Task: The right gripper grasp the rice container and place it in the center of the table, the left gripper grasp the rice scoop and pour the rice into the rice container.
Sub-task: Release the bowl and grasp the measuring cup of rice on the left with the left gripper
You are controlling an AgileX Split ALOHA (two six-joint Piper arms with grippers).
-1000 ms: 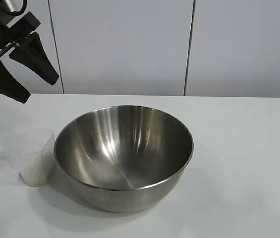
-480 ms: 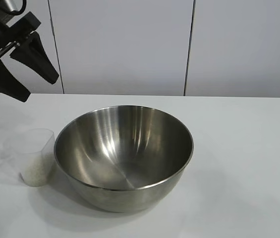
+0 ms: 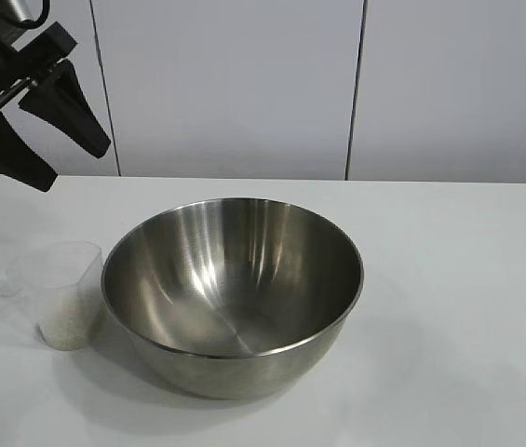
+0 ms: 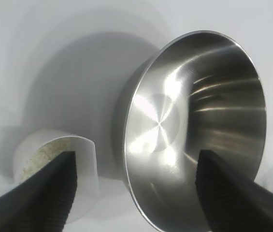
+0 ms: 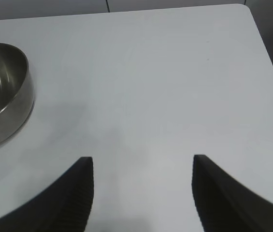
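The rice container (image 3: 233,293) sits upright mid-worktop (image 3: 458,279), empty. The rice scoop (image 3: 61,293) stands just beside it toward the left edge, partly filled with rice (image 4: 42,157). The left gripper (image 3: 48,140) hangs above the back left corner, jaws wide, holding nothing. The right gripper (image 5: 141,193) hovers over bare worktop near the right edge, jaws wide.

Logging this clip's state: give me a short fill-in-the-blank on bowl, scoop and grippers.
1. The rice lies in the ____, not in the bowl.
2. The left gripper hangs above the table with fingers ____.
3. The scoop stands ____ beside the bowl.
4. The right gripper holds ____.

Missing words: scoop; open; upright; nothing
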